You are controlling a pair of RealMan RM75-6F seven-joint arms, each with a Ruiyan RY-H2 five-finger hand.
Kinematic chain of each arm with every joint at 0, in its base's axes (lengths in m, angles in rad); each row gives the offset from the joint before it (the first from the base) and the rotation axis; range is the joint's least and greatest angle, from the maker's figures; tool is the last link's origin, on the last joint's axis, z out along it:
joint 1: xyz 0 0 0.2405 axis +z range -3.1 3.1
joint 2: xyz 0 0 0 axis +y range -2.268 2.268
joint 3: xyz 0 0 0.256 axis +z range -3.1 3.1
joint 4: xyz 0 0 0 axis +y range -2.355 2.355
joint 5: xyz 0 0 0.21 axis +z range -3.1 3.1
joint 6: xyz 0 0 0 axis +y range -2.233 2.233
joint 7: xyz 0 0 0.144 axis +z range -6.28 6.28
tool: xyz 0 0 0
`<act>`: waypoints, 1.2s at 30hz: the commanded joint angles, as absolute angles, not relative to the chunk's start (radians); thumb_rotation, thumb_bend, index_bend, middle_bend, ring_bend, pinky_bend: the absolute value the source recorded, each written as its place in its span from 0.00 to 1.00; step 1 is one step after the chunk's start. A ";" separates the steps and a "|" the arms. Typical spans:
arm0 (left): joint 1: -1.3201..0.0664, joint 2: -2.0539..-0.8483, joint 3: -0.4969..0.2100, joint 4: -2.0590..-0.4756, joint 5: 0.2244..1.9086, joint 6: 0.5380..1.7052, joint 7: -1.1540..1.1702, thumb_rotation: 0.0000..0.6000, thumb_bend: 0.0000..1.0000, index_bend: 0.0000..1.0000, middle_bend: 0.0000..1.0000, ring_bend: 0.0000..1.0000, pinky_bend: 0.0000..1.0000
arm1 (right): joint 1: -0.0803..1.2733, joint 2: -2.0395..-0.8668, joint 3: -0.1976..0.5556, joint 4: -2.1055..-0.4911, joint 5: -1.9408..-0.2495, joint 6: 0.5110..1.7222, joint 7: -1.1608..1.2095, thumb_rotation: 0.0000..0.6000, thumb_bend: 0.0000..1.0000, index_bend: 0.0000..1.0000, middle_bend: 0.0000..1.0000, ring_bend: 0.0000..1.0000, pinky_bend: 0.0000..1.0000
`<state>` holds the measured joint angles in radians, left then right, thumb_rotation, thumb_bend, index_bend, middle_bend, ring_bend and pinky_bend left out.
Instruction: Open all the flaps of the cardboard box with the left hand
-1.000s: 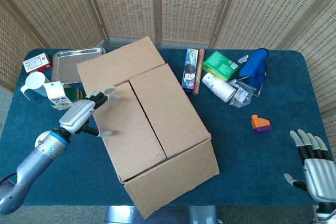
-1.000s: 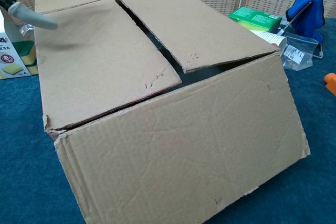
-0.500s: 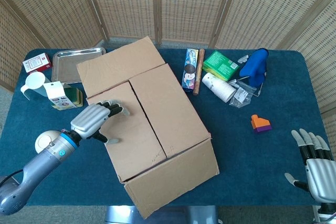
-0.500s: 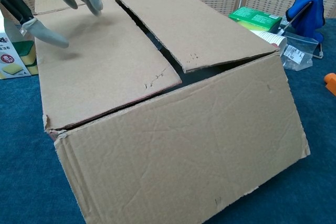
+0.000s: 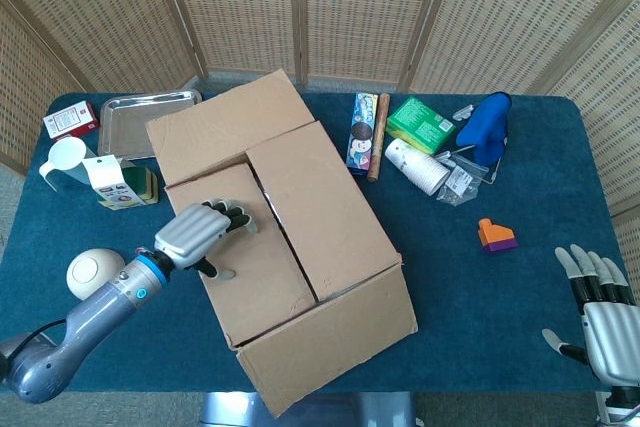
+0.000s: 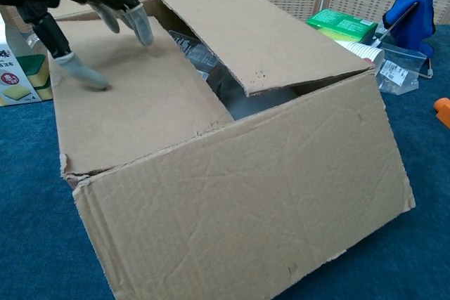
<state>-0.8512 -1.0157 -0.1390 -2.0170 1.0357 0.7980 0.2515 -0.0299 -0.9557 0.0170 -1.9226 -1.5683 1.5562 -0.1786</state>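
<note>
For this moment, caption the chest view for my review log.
Left hand presses the left flap down into the cardboard box, widening the centre gap.

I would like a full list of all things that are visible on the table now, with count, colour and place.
Large cardboard box: 1, brown, table centre, flaps partly open.
Metal tray: 1, silver, far left.
Small red-white box: 1, far left corner.
White scoop: 1, left edge.
Sponge pack: 1, green-yellow, left of box.
Round ball: 1, cream, near left.
Tall printed carton: 1, blue, right of box.
Stick: 1, brown, beside carton.
Green box: 1, far right-centre.
Paper cups: stack, white, lying.
Blue cloth: 1, far right.
Orange-purple block: 1, right.
Left hand: on box's left flap.
Right hand: near right corner, holding nothing.
</note>
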 commanded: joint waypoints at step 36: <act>-0.959 -1.130 -0.146 -2.046 0.877 0.955 0.435 1.00 0.04 0.21 0.00 0.01 0.17 | -0.033 -0.946 0.014 -1.928 -1.579 1.561 -0.164 1.00 0.00 0.00 0.00 0.00 0.00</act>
